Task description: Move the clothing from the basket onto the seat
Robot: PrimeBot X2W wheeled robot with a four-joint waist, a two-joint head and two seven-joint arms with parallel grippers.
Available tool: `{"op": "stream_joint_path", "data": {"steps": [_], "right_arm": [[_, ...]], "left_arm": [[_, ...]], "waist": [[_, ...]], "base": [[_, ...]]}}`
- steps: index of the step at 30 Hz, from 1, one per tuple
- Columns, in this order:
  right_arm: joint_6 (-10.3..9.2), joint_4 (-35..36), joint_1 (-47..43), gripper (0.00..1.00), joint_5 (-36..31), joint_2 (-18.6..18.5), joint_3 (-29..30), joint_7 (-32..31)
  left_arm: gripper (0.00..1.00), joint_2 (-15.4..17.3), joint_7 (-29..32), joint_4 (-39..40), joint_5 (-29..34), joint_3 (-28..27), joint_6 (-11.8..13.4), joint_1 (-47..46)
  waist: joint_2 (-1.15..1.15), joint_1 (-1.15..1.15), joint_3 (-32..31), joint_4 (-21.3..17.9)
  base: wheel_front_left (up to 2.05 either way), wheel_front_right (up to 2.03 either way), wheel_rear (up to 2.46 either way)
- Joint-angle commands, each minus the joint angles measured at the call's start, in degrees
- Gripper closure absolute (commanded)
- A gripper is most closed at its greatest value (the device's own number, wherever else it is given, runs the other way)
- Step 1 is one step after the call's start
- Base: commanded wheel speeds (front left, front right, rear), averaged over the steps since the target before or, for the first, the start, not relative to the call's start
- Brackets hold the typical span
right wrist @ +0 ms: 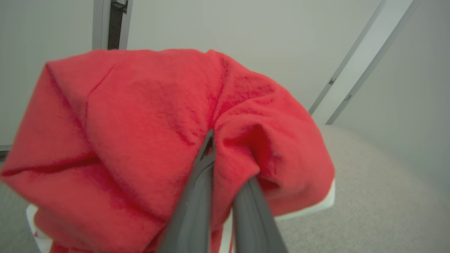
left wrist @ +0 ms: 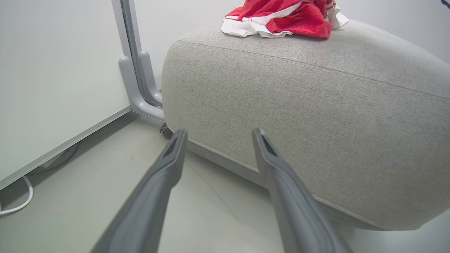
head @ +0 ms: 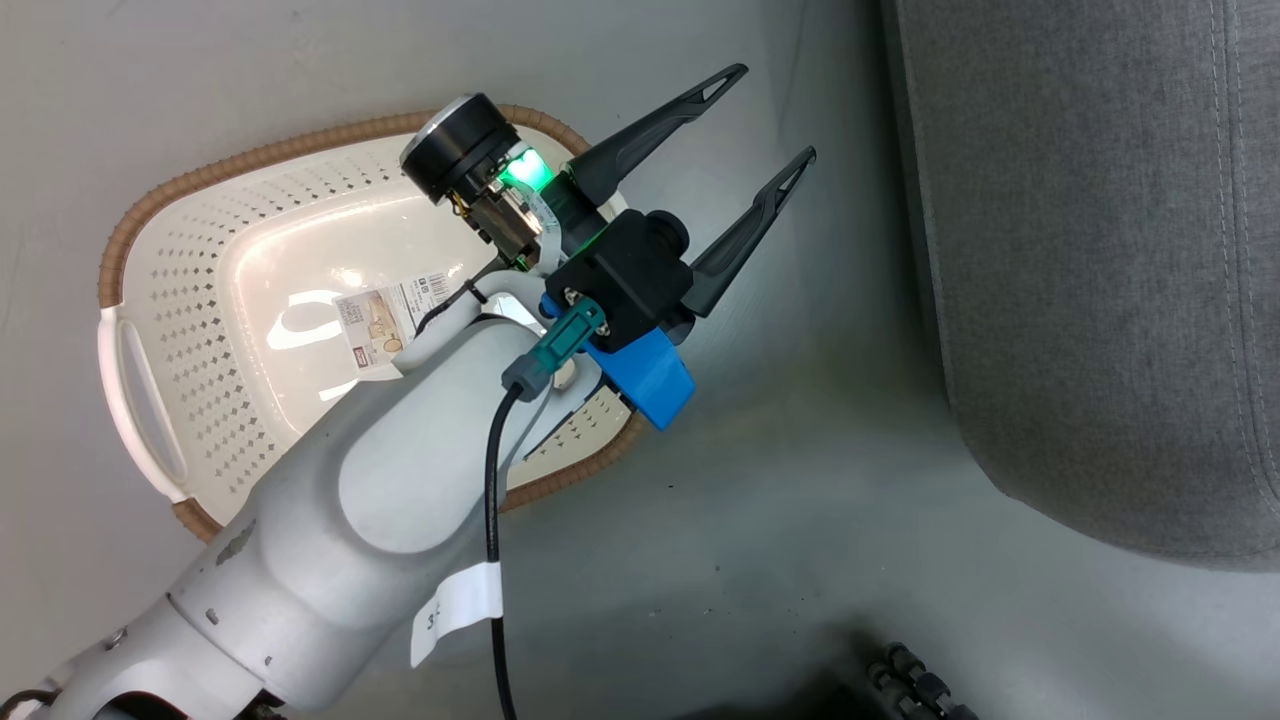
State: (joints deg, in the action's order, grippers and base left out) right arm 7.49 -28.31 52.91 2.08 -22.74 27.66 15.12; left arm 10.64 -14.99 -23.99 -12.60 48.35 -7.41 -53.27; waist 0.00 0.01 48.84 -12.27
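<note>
The basket (head: 190, 330) lies on the floor at the left of the head view, and its inside shows no clothing, just a barcode label (head: 390, 320). My left gripper (head: 775, 112) hangs open above the basket's right rim, fingers aimed at the seat (head: 1090, 260). In the left wrist view the open left gripper (left wrist: 219, 131) faces the side of the grey seat (left wrist: 316, 105), on top of which red clothing (left wrist: 281, 17) with white trim lies. My right gripper (right wrist: 228, 158) is shut on a bunch of red clothing (right wrist: 140, 123) over the seat (right wrist: 379, 196).
Grey floor runs between basket and seat. A white panel wall with a grey metal post (left wrist: 135, 70) on a castor stands left of the seat, with a white cable (left wrist: 21, 200) on the floor. A dark ribbed object (head: 920, 685) sits at the bottom right.
</note>
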Motion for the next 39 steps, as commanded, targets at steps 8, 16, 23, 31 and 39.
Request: {"op": "stream_joint_path", "data": {"steps": [8,16,23,31,39], "right_arm": [[0.00,1.7,-3.7,0.00,0.5,2.9,2.0,0.0],[0.00,8.7,-15.2,0.00,1.9,5.9,4.3,0.0],[0.01,17.1,-24.6,0.00,2.0,9.6,2.5,0.0],[0.01,24.3,-29.3,0.00,2.1,11.9,-7.8,0.0],[0.01,25.3,-31.4,0.00,3.1,14.0,-16.2,0.0]], "left_arm": [[0.00,0.3,-0.2,0.5,-0.5,-0.3,0.8,-0.9],[0.00,-1.7,-0.2,2.2,-1.9,-2.5,1.3,2.7],[0.00,-3.0,-0.2,3.8,-3.0,-8.2,2.4,8.4],[0.00,-4.3,-0.2,6.8,-2.0,-17.1,3.4,15.0],[0.00,-5.2,-0.2,7.7,-0.5,-26.5,3.9,21.3]], "waist": [[0.00,-0.01,-0.6,0.3],[0.00,-0.01,-7.5,1.1],[0.00,-0.01,-16.8,2.3],[0.00,-0.01,-24.8,5.9],[0.00,-0.01,-30.9,10.2]], "base": [[0.00,0.00,0.00],[0.00,0.00,0.00],[0.00,0.00,0.00],[0.00,0.00,0.00],[0.00,0.00,0.00]]}}
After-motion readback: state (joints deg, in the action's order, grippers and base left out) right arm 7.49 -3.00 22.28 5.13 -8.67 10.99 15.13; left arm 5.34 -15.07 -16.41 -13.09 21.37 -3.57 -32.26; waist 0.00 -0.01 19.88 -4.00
